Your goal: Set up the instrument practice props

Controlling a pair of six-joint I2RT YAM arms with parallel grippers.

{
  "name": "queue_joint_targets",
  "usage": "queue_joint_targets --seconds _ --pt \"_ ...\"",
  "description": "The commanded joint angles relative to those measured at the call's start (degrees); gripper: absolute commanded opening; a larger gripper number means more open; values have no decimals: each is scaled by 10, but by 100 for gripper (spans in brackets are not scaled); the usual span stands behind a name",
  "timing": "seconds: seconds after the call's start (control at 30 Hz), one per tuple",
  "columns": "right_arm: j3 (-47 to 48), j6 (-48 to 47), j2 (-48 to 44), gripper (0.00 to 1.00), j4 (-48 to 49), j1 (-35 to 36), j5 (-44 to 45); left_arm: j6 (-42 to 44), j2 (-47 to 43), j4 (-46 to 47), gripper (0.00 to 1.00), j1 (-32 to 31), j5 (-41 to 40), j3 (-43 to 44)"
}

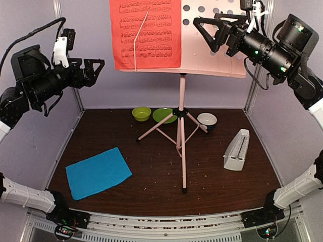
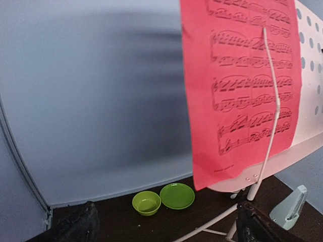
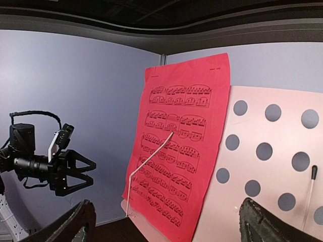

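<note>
The pale pink perforated music stand (image 1: 214, 53) stands mid-table on tripod legs (image 1: 182, 166). A red sheet-music page (image 1: 146, 33) rests on the left half of its desk under a white wire holder. It also shows in the left wrist view (image 2: 242, 85) and the right wrist view (image 3: 181, 151). A cyan page (image 1: 98, 172) lies flat at the front left. The white pyramid metronome (image 1: 236, 150) stands to the right of the stand. My left gripper (image 1: 98, 72) is open and empty, raised left of the desk. My right gripper (image 1: 204, 33) is open and empty in front of the desk's bare right half (image 3: 272, 171).
A lime-green bowl (image 1: 141, 113), a lime-green plate (image 1: 164, 115) and a small white-and-dark bowl (image 1: 207, 120) sit at the back behind the tripod. Grey walls close in the back and both sides. The stand's front leg reaches toward the near edge.
</note>
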Motion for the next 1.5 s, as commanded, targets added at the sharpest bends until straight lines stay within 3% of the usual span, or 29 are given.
queue_joint_targets --seconds 0.0,0.2,0.37,0.47,0.6,0.83,1.13,1.47 --pt "-60 44 -58 100 -47 11 -13 -141 -57 -70 95 43 -37 -51" --pt "-165 67 -119 100 -90 25 1 -226 -65 -224 92 77 -39 -89" --pt "-244 94 -161 99 -96 37 16 -247 -47 -297 92 76 26 -131" --pt "-284 110 -181 98 -101 41 22 -248 -42 -296 86 77 109 -178" --pt "-332 128 -200 98 -97 43 25 -219 -3 -289 68 76 222 -248" --pt "-395 149 -215 98 -75 44 36 -172 94 -251 50 55 279 -302" --pt "-415 163 -216 98 -74 44 45 -130 235 -182 44 21 303 -300" --pt "-420 171 -227 99 -85 45 64 -56 347 -184 38 18 295 -234"
